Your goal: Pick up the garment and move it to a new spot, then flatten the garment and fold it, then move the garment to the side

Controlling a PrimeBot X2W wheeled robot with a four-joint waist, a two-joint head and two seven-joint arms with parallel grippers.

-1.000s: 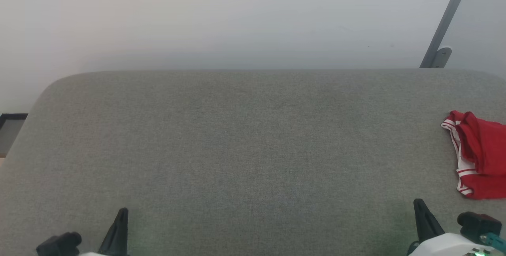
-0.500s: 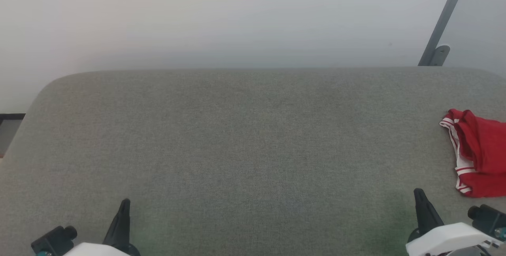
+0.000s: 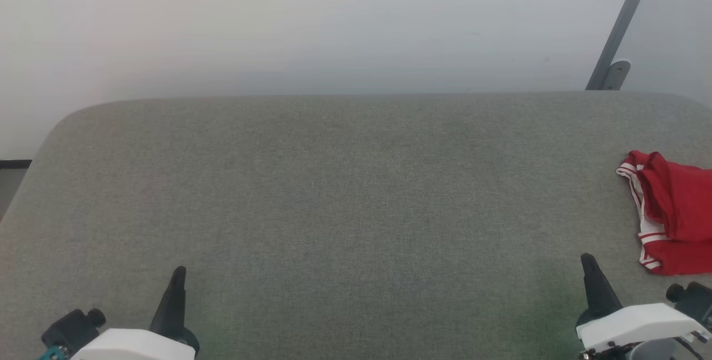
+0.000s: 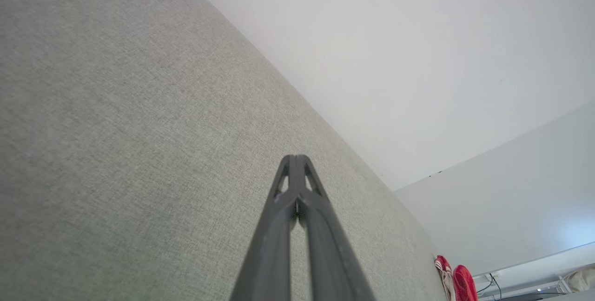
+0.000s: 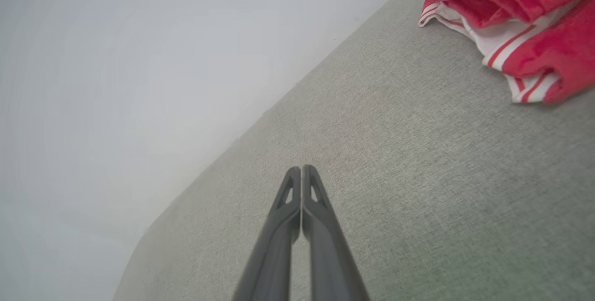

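Observation:
The garment (image 3: 673, 212), red with white striped trim, lies folded at the far right of the grey fabric surface (image 3: 345, 193), partly cut off by the frame edge. In the right wrist view the garment (image 5: 516, 17) sits at the upper right, well beyond the fingertips. It appears tiny in the left wrist view, the garment (image 4: 458, 282) at the bottom right. My left gripper (image 3: 178, 272) is at the lower left, shut and empty, its fingers pressed together (image 4: 296, 159). My right gripper (image 3: 587, 260) is at the lower right, short of the garment, likewise shut on nothing (image 5: 302, 169).
A pale wall rises behind the surface's rounded far edge. A grey metal post (image 3: 620, 26) leans at the upper right. The surface's left end curves down near a dark strip (image 3: 14, 164).
Both grippers have risen a little in the head view, more of their white wrists showing. The whole picture has shifted slightly, so the camera moved. The garment lies as before.

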